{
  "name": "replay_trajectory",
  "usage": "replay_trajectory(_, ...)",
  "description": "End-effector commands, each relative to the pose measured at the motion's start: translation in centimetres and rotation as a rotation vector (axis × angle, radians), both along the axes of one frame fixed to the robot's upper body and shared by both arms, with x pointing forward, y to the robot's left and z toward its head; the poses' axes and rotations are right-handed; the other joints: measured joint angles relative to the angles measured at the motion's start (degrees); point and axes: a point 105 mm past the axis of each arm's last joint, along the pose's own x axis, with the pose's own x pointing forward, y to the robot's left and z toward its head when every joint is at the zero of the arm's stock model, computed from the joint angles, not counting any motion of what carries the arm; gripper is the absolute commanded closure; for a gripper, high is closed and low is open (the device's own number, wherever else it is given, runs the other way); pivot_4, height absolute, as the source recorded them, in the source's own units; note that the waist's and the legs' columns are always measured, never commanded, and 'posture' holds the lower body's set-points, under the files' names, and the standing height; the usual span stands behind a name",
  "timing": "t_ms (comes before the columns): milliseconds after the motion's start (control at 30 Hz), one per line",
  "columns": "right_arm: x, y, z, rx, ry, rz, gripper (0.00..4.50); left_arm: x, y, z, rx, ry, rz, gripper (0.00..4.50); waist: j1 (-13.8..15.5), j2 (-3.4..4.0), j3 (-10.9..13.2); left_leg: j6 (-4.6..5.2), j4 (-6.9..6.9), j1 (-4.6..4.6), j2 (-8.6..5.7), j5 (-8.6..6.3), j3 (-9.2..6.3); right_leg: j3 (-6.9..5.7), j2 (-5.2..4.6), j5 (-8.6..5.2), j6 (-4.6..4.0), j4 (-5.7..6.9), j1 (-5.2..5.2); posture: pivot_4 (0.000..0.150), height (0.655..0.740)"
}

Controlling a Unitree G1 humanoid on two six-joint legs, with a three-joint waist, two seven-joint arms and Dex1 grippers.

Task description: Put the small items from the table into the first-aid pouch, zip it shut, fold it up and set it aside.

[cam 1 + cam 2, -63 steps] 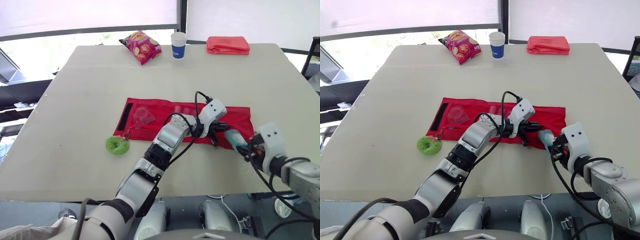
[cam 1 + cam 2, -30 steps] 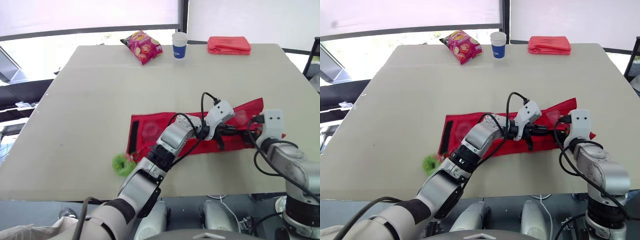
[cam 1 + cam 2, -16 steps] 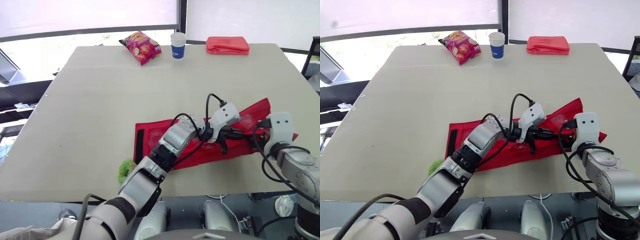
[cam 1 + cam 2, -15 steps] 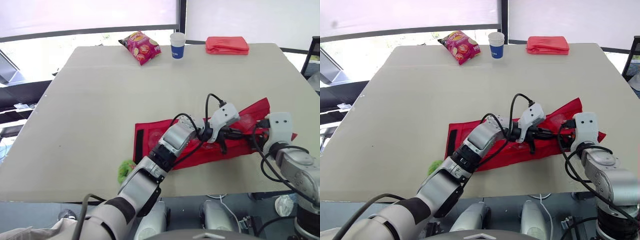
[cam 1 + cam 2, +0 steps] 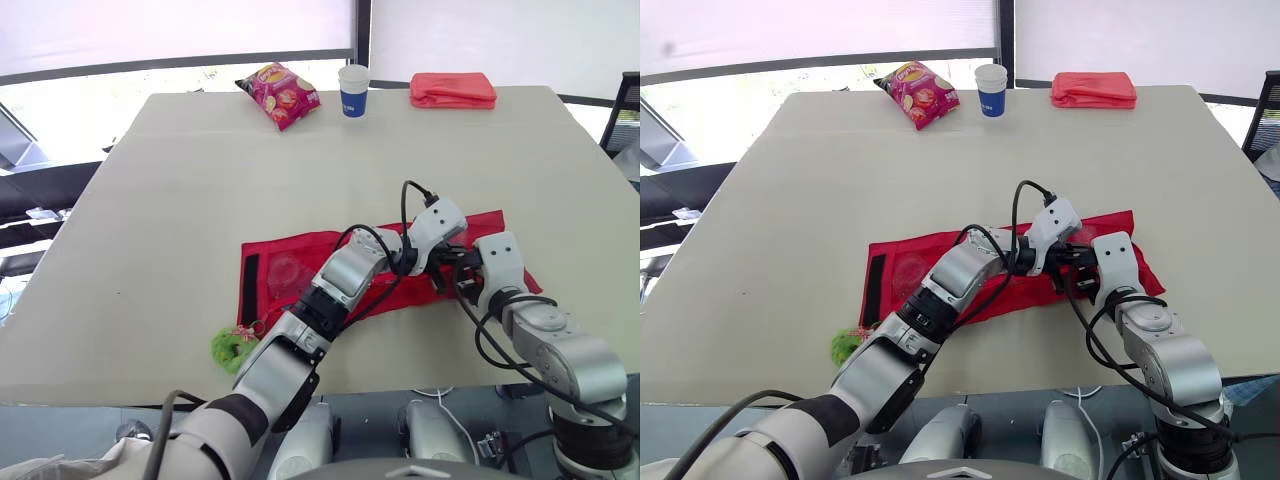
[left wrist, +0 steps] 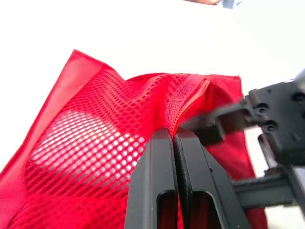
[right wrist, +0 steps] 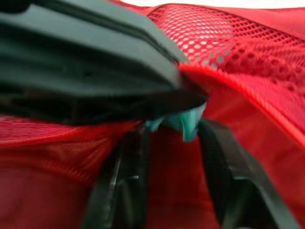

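Table (image 5: 180,180) | red mesh pouch (image 5: 290,272) | left fingers (image 6: 159,181) pinching it | right fingers (image 7: 221,176) gripping teal item (image 7: 183,123)

I saw my right gripper (image 7: 174,138) holding a teal item (image 7: 183,121) between its fingertips inside the red mesh pouch (image 7: 228,43). The left gripper (image 7: 186,90) lay black across it, pinching the pouch's zipped edge.
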Motion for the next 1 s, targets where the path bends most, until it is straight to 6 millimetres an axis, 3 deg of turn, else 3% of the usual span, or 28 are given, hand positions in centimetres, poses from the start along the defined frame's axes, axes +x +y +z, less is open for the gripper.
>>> replay_trajectory(33,-0.1,0.2,0.7,0.006,-0.023,0.013,2.67,0.3,-0.3,1.9,-0.049,-0.060,0.004,4.50,0.0,0.00,0.0,0.00,0.00,0.00,0.00,0.00,0.01,0.00,0.00,0.00,0.00,0.00,0.00,0.150,0.7400)
replay_trajectory(400,-1.7,-2.2,2.1,0.026,-0.037,-0.037,2.67,0.3,0.9,1.7,-0.047,-0.048,-0.016,4.50,0.0,0.00,0.0,0.00,-0.01,0.00,0.00,0.00,0.00,0.00,0.00,0.00,0.00,0.00,0.00,0.150,0.7400)
replay_trajectory(733,-6.3,-1.1,4.5,0.085,-0.094,0.243,2.67,-0.3,3.0,0.6,0.017,-0.072,-0.073,4.50,0.0,0.00,0.0,0.01,-0.01,0.00,0.02,0.00,0.02,-0.01,0.03,0.00,0.00,0.00,0.02,0.150,0.7400)
replay_trajectory(833,-7.6,-1.5,5.6,0.203,-0.111,0.302,2.67,-0.5,3.0,0.4,0.027,-0.100,-0.089,4.50,0.1,-0.03,0.0,0.01,0.00,0.02,0.01,-0.01,0.02,-0.02,0.02,0.00,0.00,-0.02,0.06,0.150,0.7400)
replay_trajectory(933,-7.5,-3.4,6.6,0.235,-0.113,0.262,1.79,-1.1,2.7,0.3,0.031,-0.121,-0.128,4.50,0.2,-0.04,0.0,0.01,0.03,0.01,0.02,-0.01,0.00,-0.02,0.02,0.00,0.00,-0.01,0.08,0.150,0.7400)
replay_trajectory(967,-7.4,-4.3,6.7,0.217,-0.101,0.238,1.31,-1.2,2.5,0.3,0.016,-0.117,-0.127,4.50,0.2,-0.04,0.0,0.01,0.02,0.02,0.02,-0.01,0.00,-0.02,0.02,0.00,0.00,-0.01,0.08,0.150,0.7400)
replay_trajectory(1000,-7.2,-5.0,6.8,0.208,-0.093,0.210,0.78,-1.2,2.5,0.2,0.004,-0.102,-0.123,4.20,0.2,-0.04,0.0,0.02,0.02,0.01,0.01,-0.01,0.02,-0.02,0.02,0.00,0.00,-0.01,0.08,0.150,0.7400)
